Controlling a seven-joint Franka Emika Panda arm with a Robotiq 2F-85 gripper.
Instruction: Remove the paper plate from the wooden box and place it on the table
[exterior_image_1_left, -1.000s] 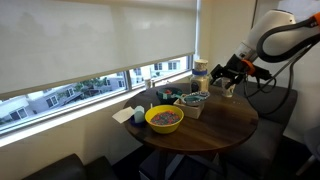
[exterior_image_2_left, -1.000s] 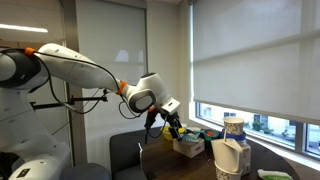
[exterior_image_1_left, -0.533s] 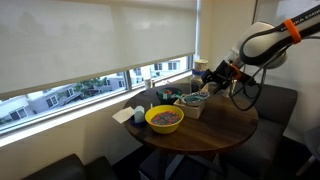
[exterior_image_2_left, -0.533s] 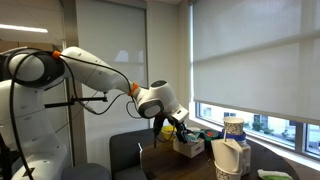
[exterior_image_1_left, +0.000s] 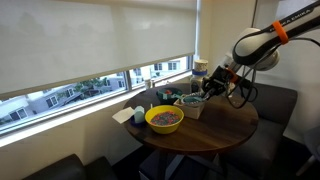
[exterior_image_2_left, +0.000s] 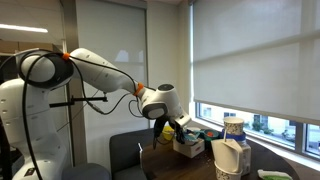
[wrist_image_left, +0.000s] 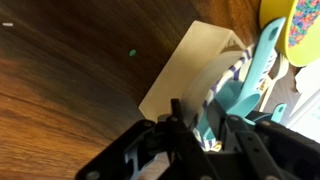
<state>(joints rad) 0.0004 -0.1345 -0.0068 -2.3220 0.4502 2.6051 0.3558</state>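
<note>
1. At the left of the round table (exterior_image_1_left: 215, 128), white folded napkins (exterior_image_1_left: 127, 114) are lying near the edge on the window side.
2. Just right of them, a deep yellow bowl (exterior_image_1_left: 164, 118) with colourful contents is sitting on the tabletop.
3. Right of the bowl, the wooden box (exterior_image_1_left: 190, 108) is resting on the table. In the wrist view it is showing as a pale rectangle against the dark wood.
4. The paper plate (wrist_image_left: 232, 78) is lying slightly tilted on top of the wooden box. Its striped rim is rising above the box's wall.
5. The gripper (exterior_image_1_left: 207, 88) is hanging just over the box, tilted down towards it. In the wrist view its fingers (wrist_image_left: 176, 112) are standing spread apart, with the plate's rim lying between them. I cannot tell whether either pad is touching the rim.
6. Behind the gripper, a stack of paper cups (exterior_image_1_left: 200, 70) is standing by the window.
7. Farthest right, the arm (exterior_image_1_left: 258, 42) is reaching in from beyond the table's edge and bending down towards the box.
</note>
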